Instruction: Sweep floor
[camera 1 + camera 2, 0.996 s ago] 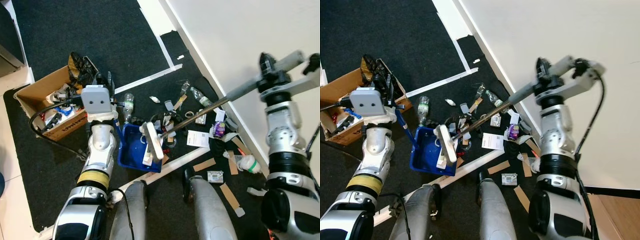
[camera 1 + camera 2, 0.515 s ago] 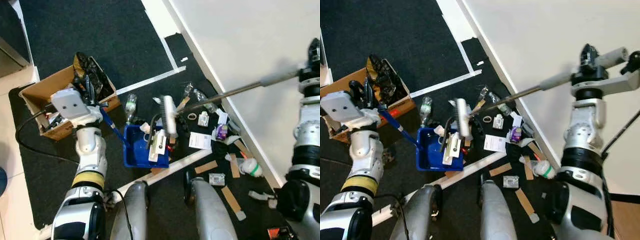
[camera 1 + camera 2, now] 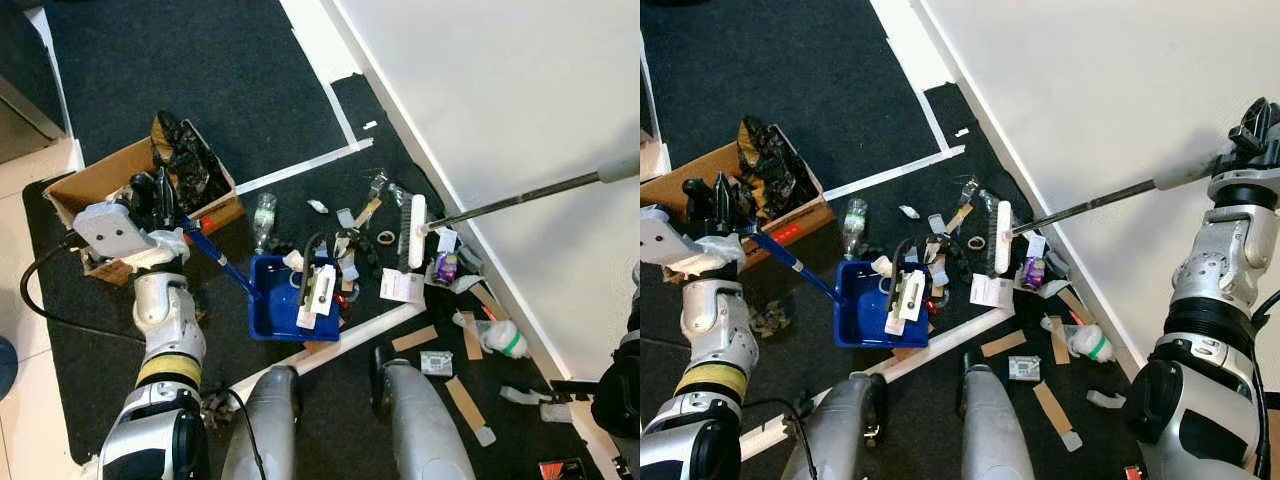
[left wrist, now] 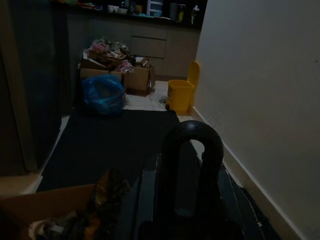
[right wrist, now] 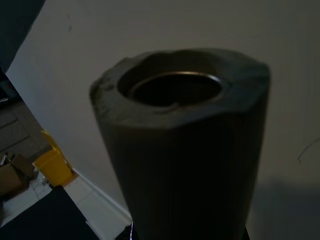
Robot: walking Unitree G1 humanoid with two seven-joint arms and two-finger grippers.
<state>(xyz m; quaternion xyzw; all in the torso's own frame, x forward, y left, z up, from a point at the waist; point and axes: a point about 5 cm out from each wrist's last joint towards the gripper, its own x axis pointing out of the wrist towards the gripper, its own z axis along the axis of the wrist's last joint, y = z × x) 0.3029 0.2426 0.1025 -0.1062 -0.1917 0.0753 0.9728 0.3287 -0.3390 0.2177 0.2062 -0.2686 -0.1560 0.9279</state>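
A blue dustpan (image 3: 275, 312) rests on the dark carpet with several scraps in it. My left gripper (image 3: 718, 205) is shut on the end of its blue handle (image 3: 790, 262), close to the cardboard box. In the left wrist view the handle's black end loop (image 4: 192, 165) stands between the fingers. My right gripper (image 3: 1248, 125) is shut on the grey grip of the broom's handle (image 3: 520, 193), high up by the wall. The white broom head (image 3: 415, 232) stands upright among litter, to the right of the dustpan. The grip's open end (image 5: 175, 100) shows in the right wrist view.
An open cardboard box (image 3: 100, 185) with black bags stands at the left. Bottles, papers and cardboard strips (image 3: 465, 330) lie along the white wall (image 3: 500, 90). White tape lines (image 3: 305, 165) cross the carpet. My legs (image 3: 420, 420) are at the bottom.
The broom head has swung from over the dustpan out to the right, into the litter by the wall. My right arm rose and moved right; my left gripper drew back to the left.
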